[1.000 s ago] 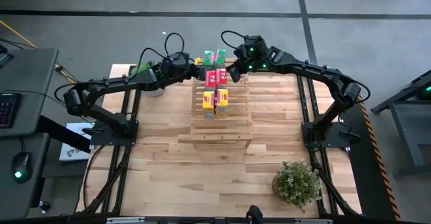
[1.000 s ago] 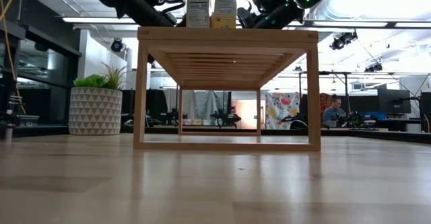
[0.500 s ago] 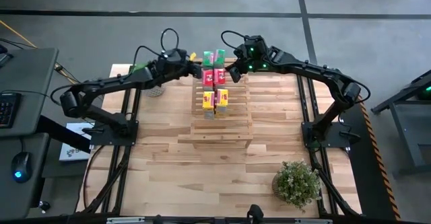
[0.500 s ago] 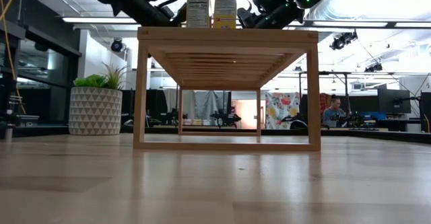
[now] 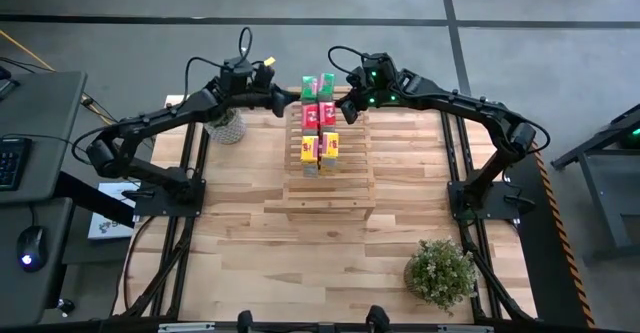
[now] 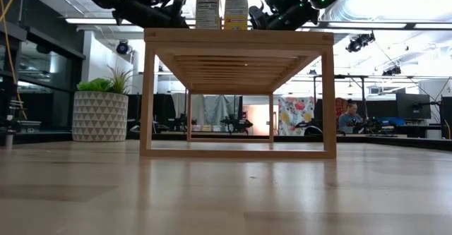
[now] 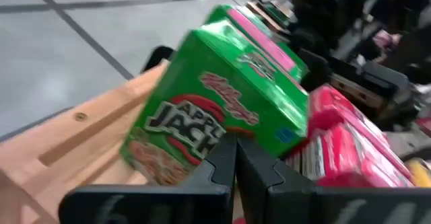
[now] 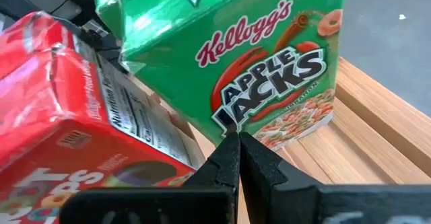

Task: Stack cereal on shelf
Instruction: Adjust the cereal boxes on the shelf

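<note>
Six small cereal boxes [image 5: 319, 121] stood in two rows on top of the wooden shelf [image 5: 329, 188], which sat on the table [image 5: 250, 233]. Seen from above, the green pair [image 5: 318, 83] was at the far end of the shelf, the pink-red pair [image 5: 319, 114] in the middle and the yellow pair [image 5: 321, 149] nearest the front.

The left gripper [image 5: 290, 96] hovered just beside the green boxes on their left, its fingers [image 7: 222, 167] pressed together and holding nothing. In its wrist view a green box [image 7: 222, 120] filled the picture, tilted, with "Kellogg's" in red script and "APPLE JACK" partly legible on its face; pink-red boxes [image 7: 343, 150] lay beyond it.

The right gripper [image 5: 349, 101] was close to the same boxes on their right, its fingers [image 8: 229, 160] likewise closed on nothing. Its wrist view showed a green box [image 8: 269, 83] reading "Kellogg's APPLE JACKS" above pictured cereal rings, and beside it a red box [image 8: 81, 136] with a nutrition panel whose fine print was too blurred to read.

A potted plant [image 5: 441, 272] stood near the front right of the table.
</note>
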### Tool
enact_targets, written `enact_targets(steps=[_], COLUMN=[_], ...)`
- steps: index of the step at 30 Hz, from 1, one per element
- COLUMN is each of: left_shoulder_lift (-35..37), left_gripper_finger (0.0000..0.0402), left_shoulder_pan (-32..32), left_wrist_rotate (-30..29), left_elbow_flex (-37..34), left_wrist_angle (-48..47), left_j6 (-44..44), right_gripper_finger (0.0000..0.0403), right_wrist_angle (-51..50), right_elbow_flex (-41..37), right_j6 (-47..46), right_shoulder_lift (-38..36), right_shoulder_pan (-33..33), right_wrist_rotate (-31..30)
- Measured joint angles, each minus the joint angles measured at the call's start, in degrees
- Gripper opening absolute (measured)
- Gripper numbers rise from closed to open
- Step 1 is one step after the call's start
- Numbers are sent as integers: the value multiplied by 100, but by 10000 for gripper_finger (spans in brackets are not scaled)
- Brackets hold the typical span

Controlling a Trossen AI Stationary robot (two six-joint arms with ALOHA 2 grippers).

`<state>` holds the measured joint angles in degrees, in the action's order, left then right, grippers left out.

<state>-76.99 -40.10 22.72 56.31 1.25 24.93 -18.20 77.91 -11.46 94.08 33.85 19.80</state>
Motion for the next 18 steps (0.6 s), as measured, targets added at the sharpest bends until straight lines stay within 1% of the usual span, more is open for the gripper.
enact_targets(steps=[2,12,18], left_shoulder_lift=[0,-2,-2], left_gripper_finger=[0,0,0], left_shoulder_pan=[-5,56,157], left_wrist_rotate=[123,160,-79], left_elbow_flex=[0,0,0], left_wrist_angle=[-21,-38,-45], left_j6=[-4,26,27], right_gripper_finger=[0,0,0], right_wrist_angle=[-1,-128,-255], right_elbow_flex=[0,0,-9], right_j6=[0,18,149], right_shoulder_lift=[0,-2,-105], right_shoulder_pan=[0,9,37], right_wrist_rotate=[28,35,23])
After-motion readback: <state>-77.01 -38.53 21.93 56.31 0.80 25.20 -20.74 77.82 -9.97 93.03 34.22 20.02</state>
